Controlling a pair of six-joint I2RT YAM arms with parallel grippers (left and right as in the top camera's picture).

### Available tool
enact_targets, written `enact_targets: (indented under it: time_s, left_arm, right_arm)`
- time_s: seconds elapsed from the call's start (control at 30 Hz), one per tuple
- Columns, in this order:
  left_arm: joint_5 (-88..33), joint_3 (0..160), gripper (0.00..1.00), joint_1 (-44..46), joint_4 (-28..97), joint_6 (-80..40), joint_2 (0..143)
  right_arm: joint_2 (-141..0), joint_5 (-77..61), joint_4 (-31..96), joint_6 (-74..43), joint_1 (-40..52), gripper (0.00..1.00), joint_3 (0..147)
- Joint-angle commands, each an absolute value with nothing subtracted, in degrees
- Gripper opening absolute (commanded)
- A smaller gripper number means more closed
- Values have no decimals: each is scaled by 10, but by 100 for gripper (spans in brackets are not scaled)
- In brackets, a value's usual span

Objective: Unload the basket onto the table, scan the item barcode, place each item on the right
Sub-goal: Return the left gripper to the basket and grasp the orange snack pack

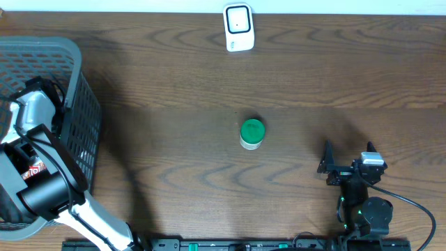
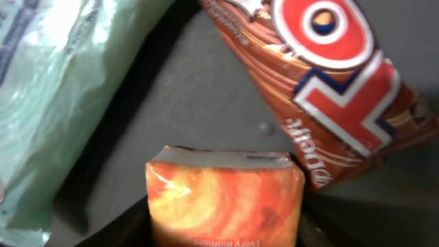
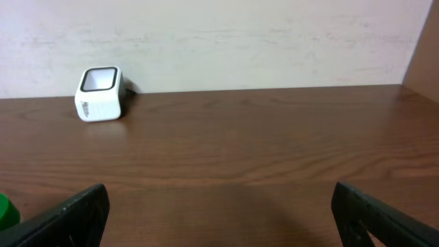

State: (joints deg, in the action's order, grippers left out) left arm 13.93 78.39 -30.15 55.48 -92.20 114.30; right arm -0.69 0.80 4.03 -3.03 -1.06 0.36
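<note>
In the left wrist view an orange-and-yellow packet (image 2: 223,199) sits between the dark fingers of my left gripper (image 2: 225,230). Both fingers press against its sides, so the gripper is shut on it. Overhead, my left arm (image 1: 42,185) reaches down into the grey basket (image 1: 42,52) and hides the gripper itself. The white barcode scanner (image 1: 238,26) stands at the table's far edge, also seen as the scanner (image 3: 100,94) in the right wrist view. My right gripper (image 1: 346,155) rests open near the front right, with nothing between its fingers (image 3: 75,213).
A red-brown snack bag (image 2: 329,89) and a pale green bag (image 2: 48,103) lie close around the packet in the basket. A green-lidded jar (image 1: 251,133) stands mid-table. The basket's mesh wall (image 1: 87,118) rises beside my left arm.
</note>
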Motion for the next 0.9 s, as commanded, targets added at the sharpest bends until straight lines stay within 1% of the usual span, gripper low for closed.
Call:
enact_targets:
  time_s: [0.0,0.13,0.3,0.5,0.63,0.87]
  left_arm:
    - [102,755,54,-307,558,-866,1187]
    - [102,779,52,-324,560,-818,1151]
    - [100,803,52,-352,560,-769,1068]
    - [87,816,52,-382,560,-716,920]
    - [60,818,53,-388,555,-704,802]
    - [-33,818,52,-387,531,-690,627]
  right_arm:
    - [-4,4,43,-38,-14,99,3]
    - [-4,4,43,-38,-14,99,3]
    - [-4,4,43,-38,-14,99,3]
    - [-4,4,43,-38,-14,99,3]
    - [-4,4,43,-38,-14,99,3]
    - [-4,4,43,-38,-14,99,3]
